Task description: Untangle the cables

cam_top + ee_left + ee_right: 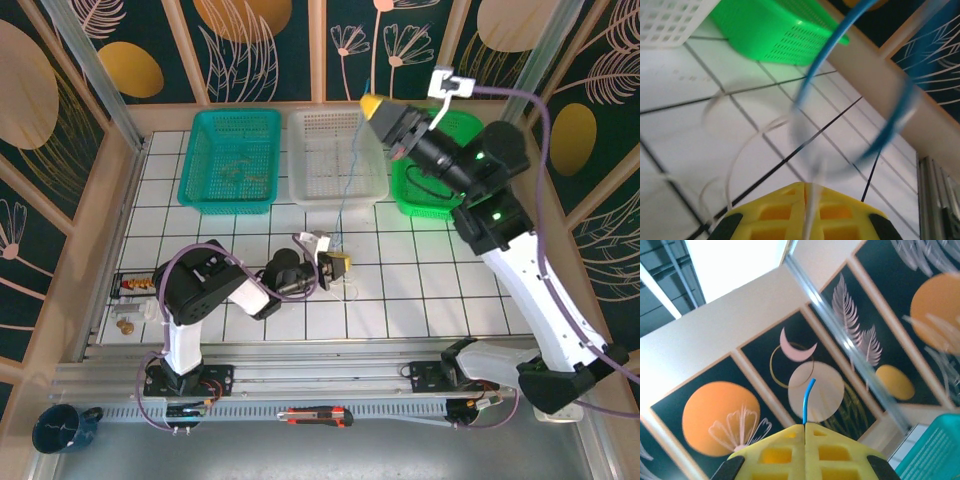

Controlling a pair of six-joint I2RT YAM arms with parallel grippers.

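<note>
In front of the white basket (335, 160), the left gripper (341, 264) pinches a whitish cable (809, 212) at the tiles. A blue cable (816, 67) rises across that basket to the right gripper (371, 104), clamped on its end.

White basket (335, 158) at far side of tiled table (430, 290), perforated walls. Teal basket (230, 160) just left of it, small brownish bits inside, too small to identify. Green basket (410, 200) just right of it, partly hidden. Small rack (135, 285) well to near-left of white basket. Utility knife (316, 416) well nearer than it, past table edge. Dark blue mug (60, 428) far to near-left. Leaf-and-orange-disc wall panels (260, 40) behind it.
</note>
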